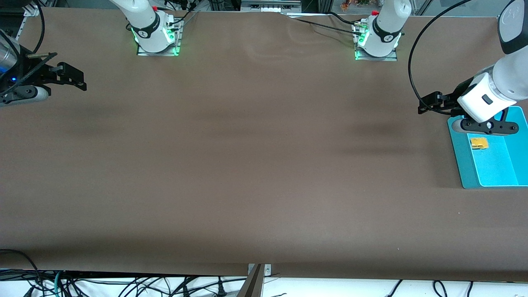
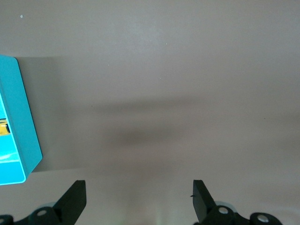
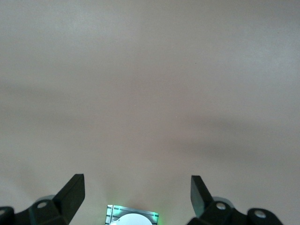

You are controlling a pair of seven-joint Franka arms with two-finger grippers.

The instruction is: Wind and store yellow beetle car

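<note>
the yellow beetle car (image 1: 479, 143) sat inside the teal bin (image 1: 462, 156) at the left arm's end of the desk (image 1: 247, 165). the left gripper (image 1: 429, 104) hovered beside that bin, fingers wide apart, holding nothing. the right gripper (image 1: 72, 78) waited over the desk's other end, equally spread and empty.

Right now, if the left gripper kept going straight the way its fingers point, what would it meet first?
Probably just the bare brown table. The left gripper is open and aimed at cloth; the teal tray holding the yellow beetle car sits off to one side of its line, though depth is hard to judge.
</note>
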